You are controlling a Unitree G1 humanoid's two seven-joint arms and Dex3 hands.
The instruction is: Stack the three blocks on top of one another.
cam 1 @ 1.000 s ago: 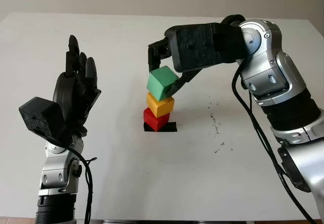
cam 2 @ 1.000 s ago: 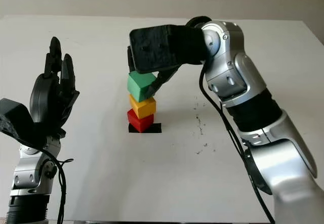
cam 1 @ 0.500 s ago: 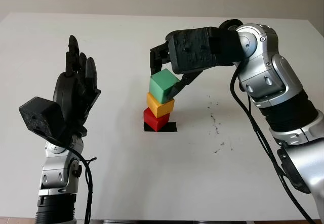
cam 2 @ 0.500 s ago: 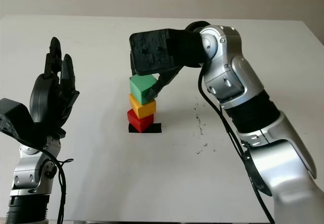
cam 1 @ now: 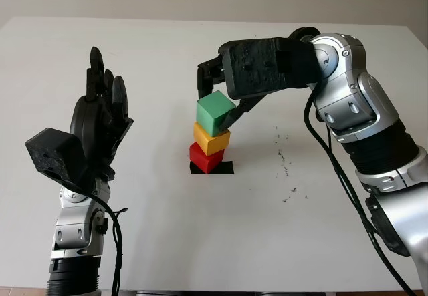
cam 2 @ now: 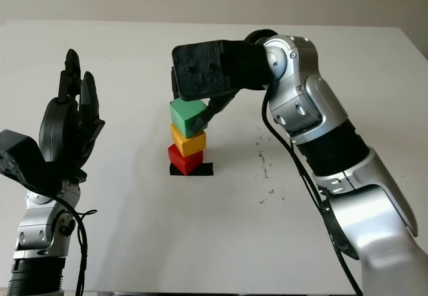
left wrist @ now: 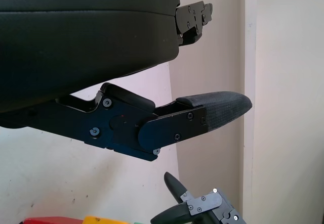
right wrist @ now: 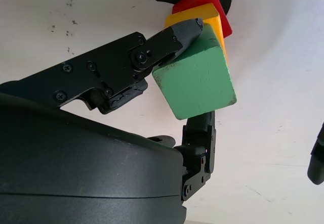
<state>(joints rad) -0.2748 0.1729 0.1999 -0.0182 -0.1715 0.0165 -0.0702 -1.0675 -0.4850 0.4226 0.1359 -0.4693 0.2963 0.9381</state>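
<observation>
1. The right hand (cam 1: pixel 221 99) was closed on the green block (cam 1: pixel 215 113), fingers pinching it from opposite sides; in the right wrist view one finger (right wrist: pixel 172 39) pressed a side face while another reached along the opposite one.

2. Directly beneath the hand, the green block sat over the yellow block (cam 1: pixel 211 138), which rested on the red block (cam 1: pixel 206 158). The green block looked to be touching the yellow one's top, though turned a little and not squarely lined up with it; whether it rested with full weight could not be told.

3. The relation the next move turned on: the stack lay straight below the right hand, so letting go probably called for the fingers to spread sideways and the hand to lift straight away, without dragging the green block off its seat. The blocks were cubes with no long axis to align, only the faces' rotation.

4. Under the red block lay a black patch (cam 1: pixel 224 168) on the white table (cam 1: pixel 234 229), marking the stack's base.

5. The left hand (cam 1: pixel 100 125) was open, raised upright well apart from the stack on its far side from the right arm; the right hand was plainly the nearer and the one at work.

6. Count: three blocks, one each of green, yellow and red, all in one column. The stacking seemed nearly done, pending release.
</observation>
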